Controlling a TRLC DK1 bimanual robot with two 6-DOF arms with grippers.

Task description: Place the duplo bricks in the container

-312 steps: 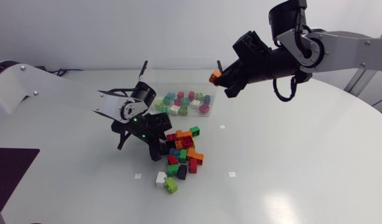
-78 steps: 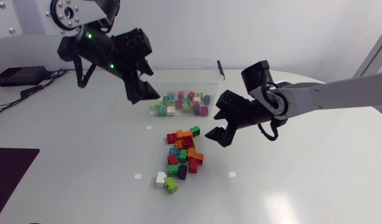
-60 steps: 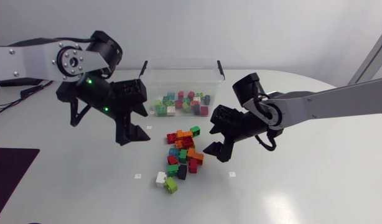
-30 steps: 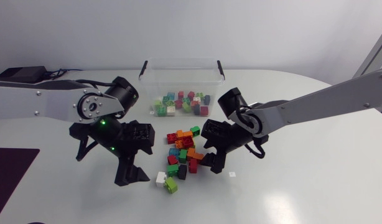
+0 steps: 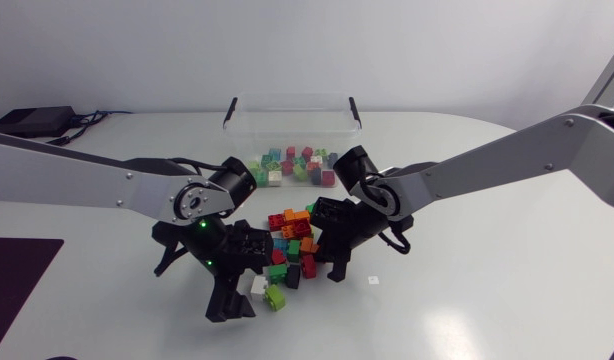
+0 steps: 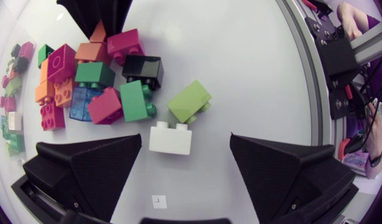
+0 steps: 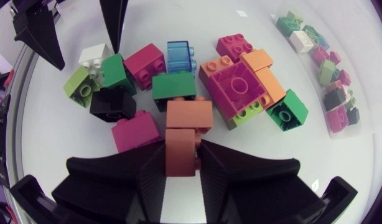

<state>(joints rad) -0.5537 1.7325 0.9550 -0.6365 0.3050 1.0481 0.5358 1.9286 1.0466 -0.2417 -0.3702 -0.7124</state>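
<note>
White tabletop (image 5: 467, 300) carried everything in the head view. A clear container (image 5: 287, 103) stood at the far side with many small bricks (image 5: 292, 165) inside. In front of it, near but not touching, lay a pile (image 5: 292, 240) of loose bricks in red, orange, green, blue and black. The left end effector (image 5: 245, 288) was low at the near left side of the pile, by a white brick (image 5: 257, 286) and a lime brick (image 5: 275, 297). The right end effector (image 5: 322, 262) was low at the right side of the pile.

In the left wrist view, the left end effector (image 6: 186, 146) was open, with its fingers wide apart. The white brick (image 6: 170, 138) lay on the tabletop between them, just beside one finger and well away from the other. Nothing was gripped. The lime brick (image 6: 189, 102) lay tilted just ahead of the white one. Past these were a green brick (image 6: 135, 101), a black brick (image 6: 142, 67) and more of the pile. The other arm's black fingers showed at the far side of the pile.

In the right wrist view, the right end effector (image 7: 181, 168) was closed on an orange brick (image 7: 181, 149), with one finger pressed on each side. That brick was at the near edge of the pile, and I could not tell if it was off the tabletop. A pink brick (image 7: 136, 132) was just beside it. Ahead lay the rest of the pile, with the left arm's open fingers at its far side, around the white brick (image 7: 94, 56). Off to one side were the bricks (image 7: 321, 56) in the container.
</note>
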